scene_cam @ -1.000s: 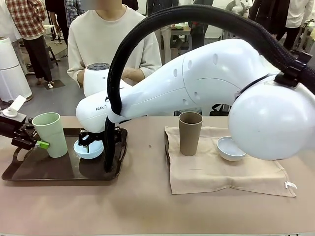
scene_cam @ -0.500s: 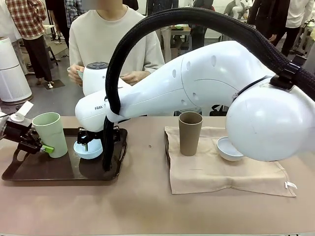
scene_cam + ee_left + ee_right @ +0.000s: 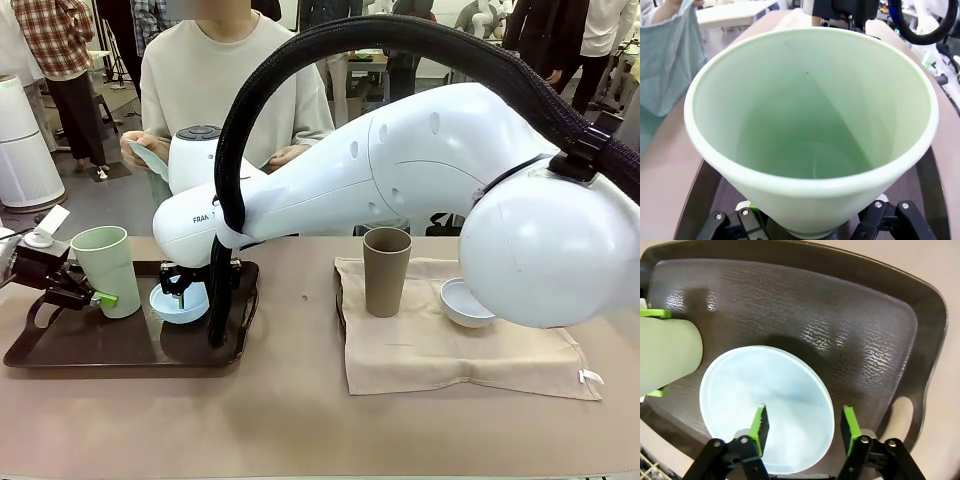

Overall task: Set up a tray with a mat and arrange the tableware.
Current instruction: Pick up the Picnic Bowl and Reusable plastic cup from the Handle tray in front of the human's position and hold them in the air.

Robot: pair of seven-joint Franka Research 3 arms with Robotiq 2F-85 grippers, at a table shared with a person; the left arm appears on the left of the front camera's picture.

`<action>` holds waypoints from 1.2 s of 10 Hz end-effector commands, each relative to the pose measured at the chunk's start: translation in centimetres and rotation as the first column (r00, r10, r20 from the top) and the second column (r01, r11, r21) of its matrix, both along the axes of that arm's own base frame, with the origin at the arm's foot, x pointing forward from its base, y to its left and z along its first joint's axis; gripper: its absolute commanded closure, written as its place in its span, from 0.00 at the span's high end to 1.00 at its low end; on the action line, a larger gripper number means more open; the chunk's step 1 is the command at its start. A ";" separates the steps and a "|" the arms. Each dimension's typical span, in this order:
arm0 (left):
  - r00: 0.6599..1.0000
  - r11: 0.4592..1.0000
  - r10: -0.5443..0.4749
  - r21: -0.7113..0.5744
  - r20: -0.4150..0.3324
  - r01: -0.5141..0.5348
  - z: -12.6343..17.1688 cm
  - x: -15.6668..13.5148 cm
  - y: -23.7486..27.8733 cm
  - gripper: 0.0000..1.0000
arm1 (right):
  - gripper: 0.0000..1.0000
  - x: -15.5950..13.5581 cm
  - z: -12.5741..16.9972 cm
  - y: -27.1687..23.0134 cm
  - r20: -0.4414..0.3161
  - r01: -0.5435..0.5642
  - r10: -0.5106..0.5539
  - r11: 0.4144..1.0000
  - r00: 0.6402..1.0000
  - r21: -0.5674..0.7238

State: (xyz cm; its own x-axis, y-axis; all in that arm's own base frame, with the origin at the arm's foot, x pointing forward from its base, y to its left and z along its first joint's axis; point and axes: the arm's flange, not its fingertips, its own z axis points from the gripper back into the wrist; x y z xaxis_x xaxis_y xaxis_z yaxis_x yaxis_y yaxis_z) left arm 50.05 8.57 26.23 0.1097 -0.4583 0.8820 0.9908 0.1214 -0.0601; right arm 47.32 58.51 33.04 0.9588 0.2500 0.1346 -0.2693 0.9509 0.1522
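Observation:
The pale green cup stands at the left end of the dark tray, and my left gripper is shut on its lower part. Its wide mouth shows in the left wrist view. Beside it lies the light blue bowl. My right gripper, reaching across the table, stands open astride that bowl's rim, one pad inside and one outside. The brown cup and bluish-white bowl rest on a beige cloth. The person holds a pale teal mat.
My right arm's white links and black cable hose span the table's middle, above the tray's right handle. Bare tabletop lies between tray and cloth. The person stands at the far edge.
My left gripper slid right and closed on the pale green cup, which shifted slightly right. The person raised the teal mat into view. My right gripper's fingers narrowed over the bowl.

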 end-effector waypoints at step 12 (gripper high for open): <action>0.999 0.999 -0.034 0.005 0.006 0.034 7.0 -3.4 2.5 0.55 | 0.03 -2.4 8.8 -1.0 0.061 0.045 -0.046 0.999 0.997 0.008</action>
